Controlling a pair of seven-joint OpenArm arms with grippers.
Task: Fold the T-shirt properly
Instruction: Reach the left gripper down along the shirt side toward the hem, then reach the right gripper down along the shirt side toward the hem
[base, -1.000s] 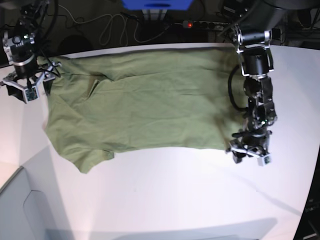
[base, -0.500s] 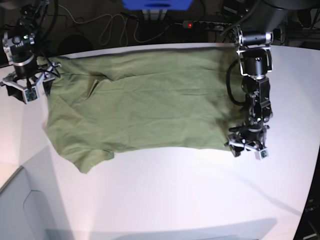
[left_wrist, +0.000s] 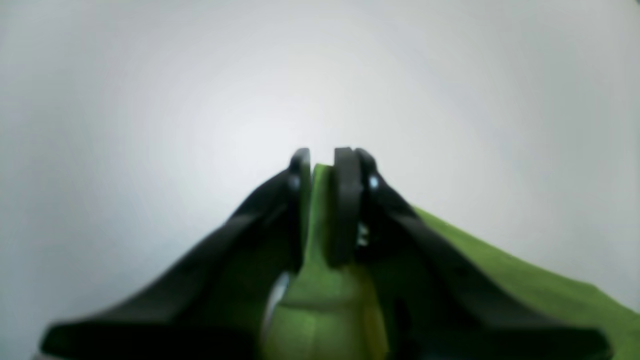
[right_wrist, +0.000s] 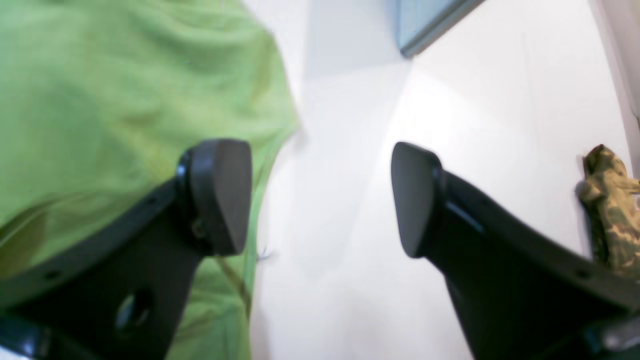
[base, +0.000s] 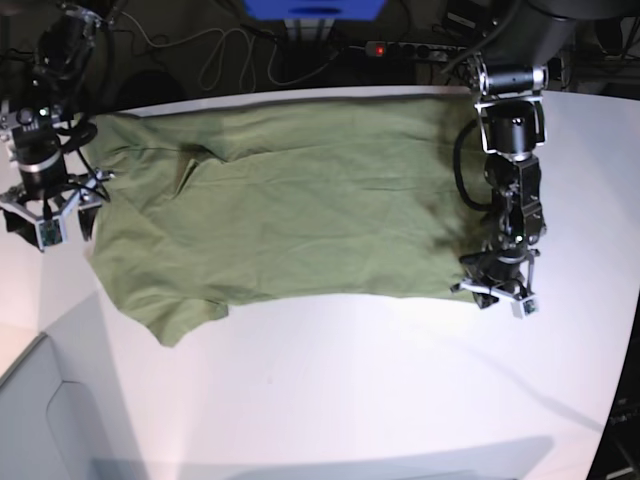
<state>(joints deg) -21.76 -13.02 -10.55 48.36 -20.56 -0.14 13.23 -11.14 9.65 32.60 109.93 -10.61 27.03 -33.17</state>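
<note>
The olive-green T-shirt (base: 280, 210) lies spread flat on the white table (base: 380, 390), slightly wrinkled. My left gripper (base: 497, 292) sits at the shirt's near right corner. In the left wrist view it (left_wrist: 322, 167) is shut on a fold of the green cloth (left_wrist: 320, 210). My right gripper (base: 55, 215) hovers at the shirt's left edge, open and empty. In the right wrist view it (right_wrist: 317, 197) has one finger (right_wrist: 220, 195) over the shirt's edge (right_wrist: 100, 100) and the other over bare table.
A power strip (base: 400, 48) with a red light, cables and a blue box (base: 312, 8) lie behind the table's back edge. A grey panel (base: 40, 420) sits at the near left corner. A camouflage-patterned object (right_wrist: 607, 210) shows beside the right gripper.
My right arm has moved from the shirt's far left corner toward the front along the left edge. My left gripper has shifted slightly inward onto the shirt's near right corner.
</note>
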